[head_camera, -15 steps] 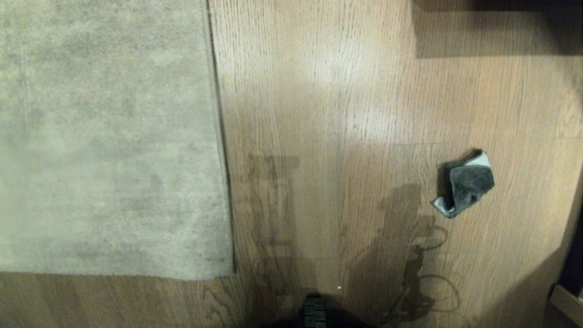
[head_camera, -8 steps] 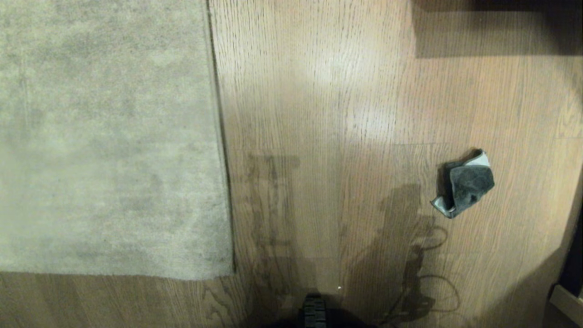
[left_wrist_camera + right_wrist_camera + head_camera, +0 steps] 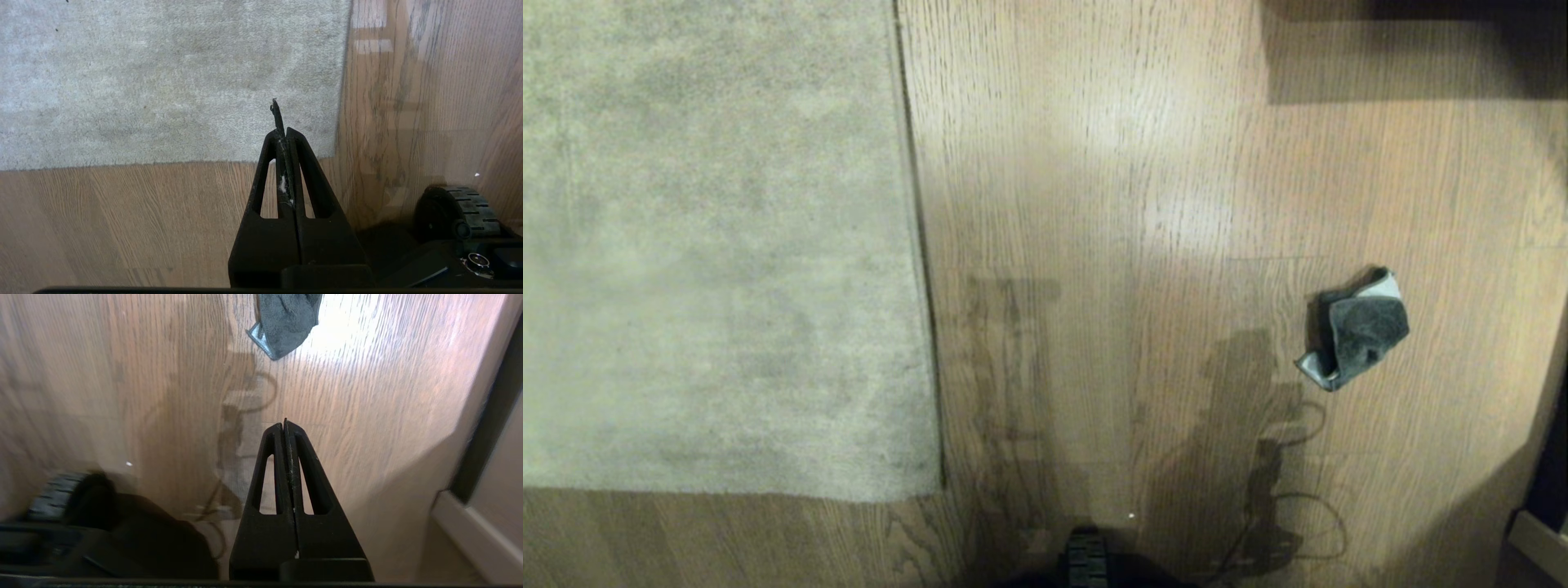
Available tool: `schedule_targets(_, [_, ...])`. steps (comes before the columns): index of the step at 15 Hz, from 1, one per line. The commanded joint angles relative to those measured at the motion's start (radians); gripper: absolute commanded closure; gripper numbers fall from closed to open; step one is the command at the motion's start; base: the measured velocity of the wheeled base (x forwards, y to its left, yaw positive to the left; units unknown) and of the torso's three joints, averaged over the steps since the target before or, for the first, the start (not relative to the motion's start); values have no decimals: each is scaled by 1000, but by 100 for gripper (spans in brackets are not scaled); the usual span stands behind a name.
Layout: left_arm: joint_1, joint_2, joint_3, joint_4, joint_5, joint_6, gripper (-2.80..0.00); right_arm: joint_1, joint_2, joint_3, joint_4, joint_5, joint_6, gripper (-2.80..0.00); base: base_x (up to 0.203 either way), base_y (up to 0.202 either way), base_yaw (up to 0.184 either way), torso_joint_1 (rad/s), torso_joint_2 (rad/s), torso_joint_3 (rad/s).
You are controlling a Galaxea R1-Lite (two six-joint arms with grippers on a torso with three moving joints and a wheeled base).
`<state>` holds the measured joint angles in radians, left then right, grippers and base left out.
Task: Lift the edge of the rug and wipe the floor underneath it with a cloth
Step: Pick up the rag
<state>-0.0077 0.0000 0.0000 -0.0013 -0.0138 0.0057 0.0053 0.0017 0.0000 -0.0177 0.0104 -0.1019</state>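
Nothing moved since earlier; cloth (image 3: 1356,328) on bare floor (image 3: 1094,204), well apart from rug edge (image 3: 923,327); both pincers pressed together.

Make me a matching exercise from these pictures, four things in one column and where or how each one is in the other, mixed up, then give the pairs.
Column one:
1. rug edge
2. cloth
3. left hand
4. right hand

Column two:
A. crumpled on the floor, right of the rug
B. shut, above bare wood near the cloth
C. lying flat, not lifted
D. shut, over the rug's near corner

Pairs: 1-C, 2-A, 3-D, 4-B
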Motion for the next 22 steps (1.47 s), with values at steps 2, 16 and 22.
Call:
schedule_targets(2, [0, 0, 0, 0, 0, 0, 0, 1, -2, 0, 1, -1, -21, 0, 0, 0, 0, 0, 0, 0])
schedule_targets(16, [0, 0, 0, 0, 0, 0, 0, 2, 109, -55, 13, 33, -13, 0, 0, 0, 0, 0, 0, 0])
schedule_targets(22, [0, 0, 0, 0, 0, 0, 0, 20, 280, -124, 5, 66, -13, 0, 0, 0, 0, 0, 0, 0])
